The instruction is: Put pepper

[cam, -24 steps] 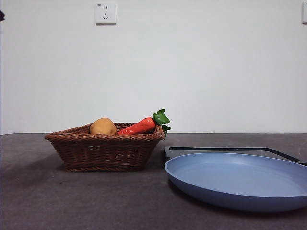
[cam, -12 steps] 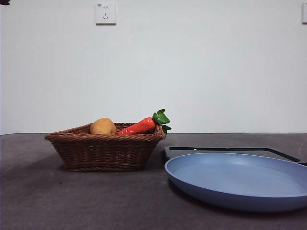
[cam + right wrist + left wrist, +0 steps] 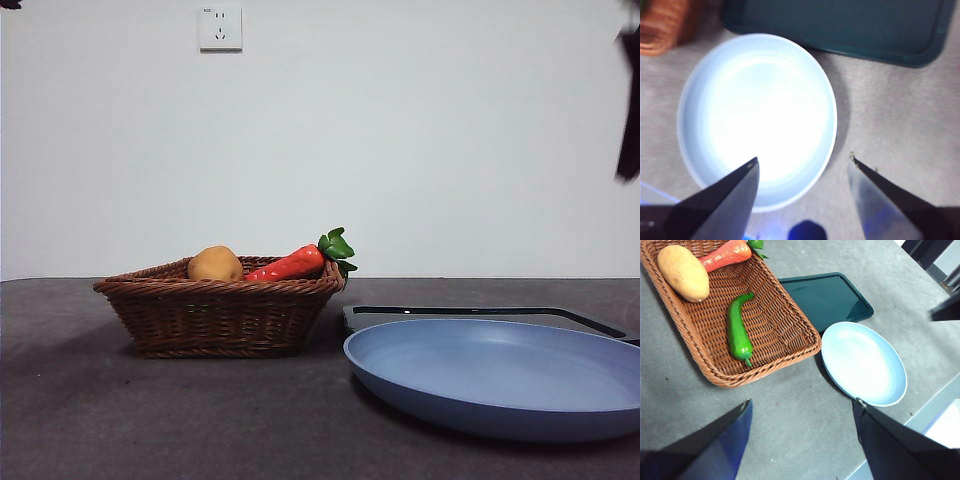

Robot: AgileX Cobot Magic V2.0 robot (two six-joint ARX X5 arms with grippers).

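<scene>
The dark-green pepper (image 3: 738, 331) lies inside the brown wicker basket (image 3: 790, 347), shown in the left wrist view; in the front view the basket wall (image 3: 215, 315) hides it. My left gripper (image 3: 802, 412) is open and empty, high above the table, near the basket's front edge. My right gripper (image 3: 804, 165) is open and empty, high above the blue plate (image 3: 757, 120). It shows as a dark tip (image 3: 629, 105) at the top right of the front view.
A tan potato (image 3: 683, 272) and a red-orange carrot (image 3: 725, 253) lie in the basket, also seen in the front view, potato (image 3: 215, 264) and carrot (image 3: 290, 264). A dark-green tray (image 3: 825, 297) lies beyond the blue plate (image 3: 500, 375).
A dark arm tip has come into the front view at the upper right edge. The basket, plate and vegetables have not moved.
</scene>
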